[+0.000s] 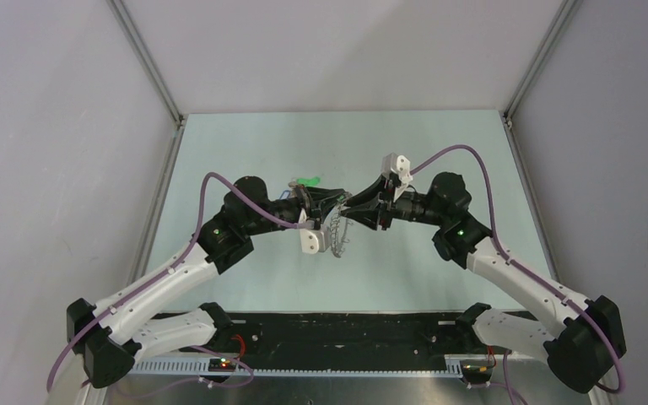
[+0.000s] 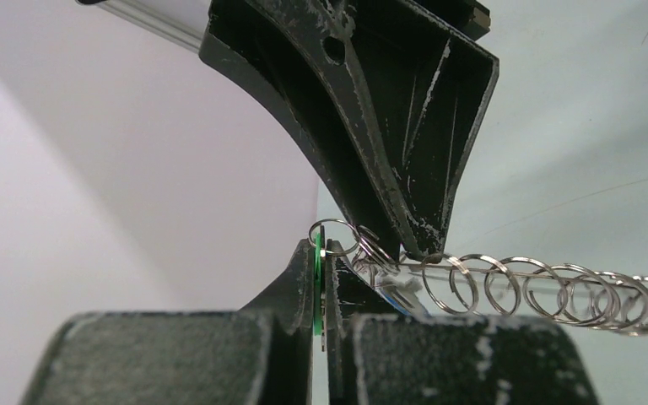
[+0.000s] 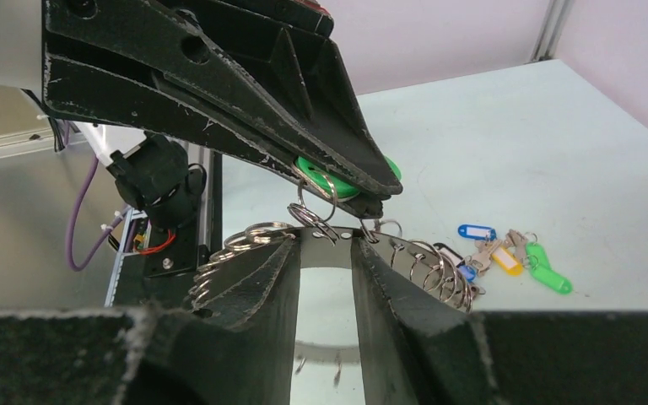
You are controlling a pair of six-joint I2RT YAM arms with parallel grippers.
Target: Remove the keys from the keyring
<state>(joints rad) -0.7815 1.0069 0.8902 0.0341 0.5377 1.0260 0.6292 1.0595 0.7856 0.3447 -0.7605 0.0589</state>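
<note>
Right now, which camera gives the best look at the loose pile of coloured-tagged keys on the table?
The right wrist view: the loose keys lie in plain sight on the table, with blue, yellow and green tags distinct. The top view shows only a green tag, part of a blue one and a bit of key behind the left arm. The left wrist view shows none of the pile.

Both arms (image 1: 169, 278) have white link shells, black joints and green indicator lights; purple cables (image 1: 211, 190) loop along them; black fingers (image 2: 371, 118) are scuffed white

Silver keyring (image 3: 422, 261) — green tag (image 3: 325, 179)
</note>
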